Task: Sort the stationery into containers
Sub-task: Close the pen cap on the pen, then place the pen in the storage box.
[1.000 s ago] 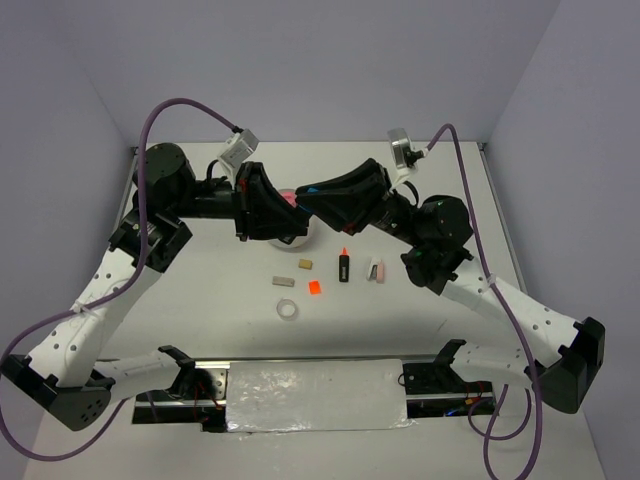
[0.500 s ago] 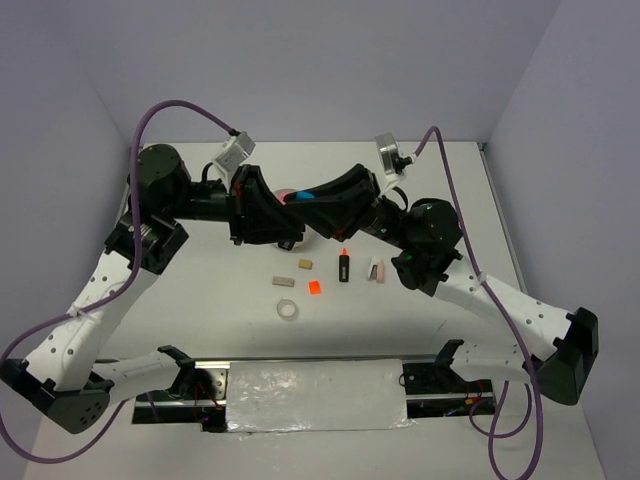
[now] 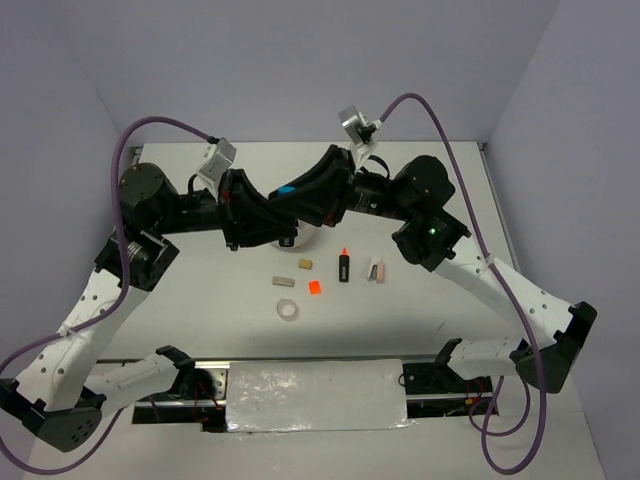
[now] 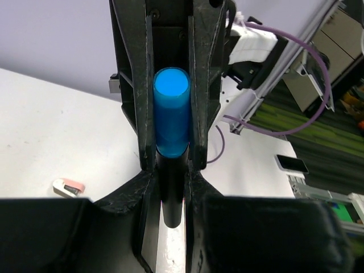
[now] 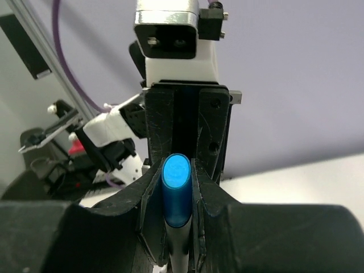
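Note:
A black marker with a blue cap (image 3: 286, 189) is held in the air between both arms at the back middle. My left gripper (image 3: 280, 212) is shut on its black body (image 4: 170, 193). My right gripper (image 3: 296, 197) faces it and is shut on the blue end (image 5: 177, 187). More stationery lies on the table: an orange-capped marker (image 3: 343, 266), two tan erasers (image 3: 283, 282) (image 3: 304, 264), an orange square (image 3: 314, 288), a clear tape ring (image 3: 288, 311) and a pink-and-white stapler (image 3: 376, 270). The container is partly hidden under the joined grippers.
The two arms cross the back half of the table with purple cables (image 3: 160, 125) looping above them. A foil-covered plate (image 3: 315, 395) lies at the near edge between the arm bases. Grey walls close in the left, back and right sides.
Both grippers have shifted left and slightly up together with the blue-capped marker. The right wrist has swung leftward. The white tub that showed below them earlier is still partly visible.

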